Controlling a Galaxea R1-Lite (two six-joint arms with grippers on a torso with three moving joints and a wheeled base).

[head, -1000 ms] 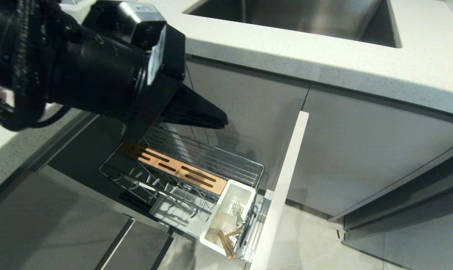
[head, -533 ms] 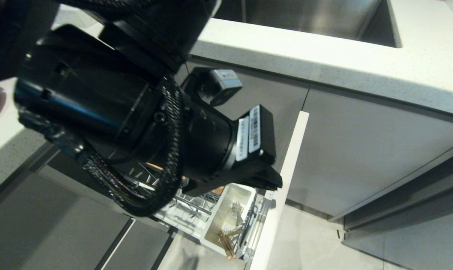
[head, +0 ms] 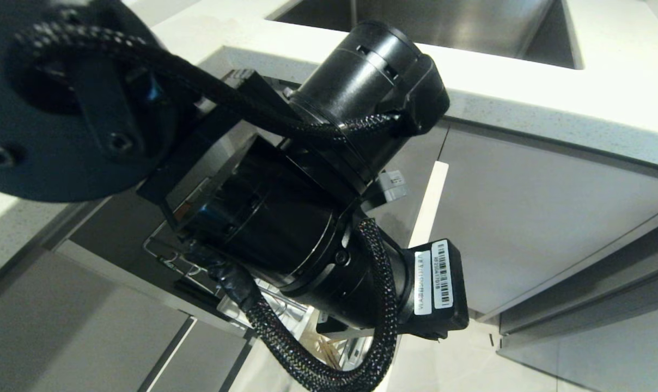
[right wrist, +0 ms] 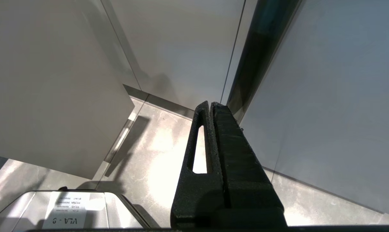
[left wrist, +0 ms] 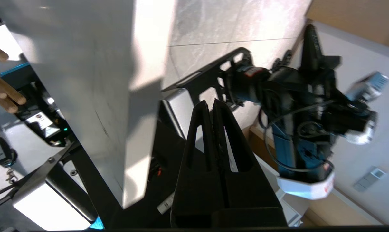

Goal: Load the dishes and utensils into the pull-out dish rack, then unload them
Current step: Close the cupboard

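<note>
My left arm [head: 285,234] fills the middle of the head view and covers most of the pull-out dish rack. Only a corner of the wire basket [head: 163,256] and the tall white front panel [head: 428,201] show. Light wooden chopstick [head: 322,348] ends peek out below the wrist. In the left wrist view my left gripper [left wrist: 210,103] is shut and empty, just outside the front panel [left wrist: 85,83], with the chopsticks [left wrist: 4,95] beyond the panel. The dishes and the spoon are out of view. My right gripper [right wrist: 210,104] hangs shut over the floor, parked.
A white countertop [head: 579,103] with a steel sink [head: 443,27] runs across the back. Grey cabinet doors [head: 525,218] stand to the right of the front panel, above pale floor tiles [head: 465,365]. My own base and right arm [left wrist: 310,112] show past the left fingertips.
My left arm has swung from above the back of the rack down and to the right, past the cutlery cup, to the front panel's outer side. It now hides the rack. The gripper stayed shut.
</note>
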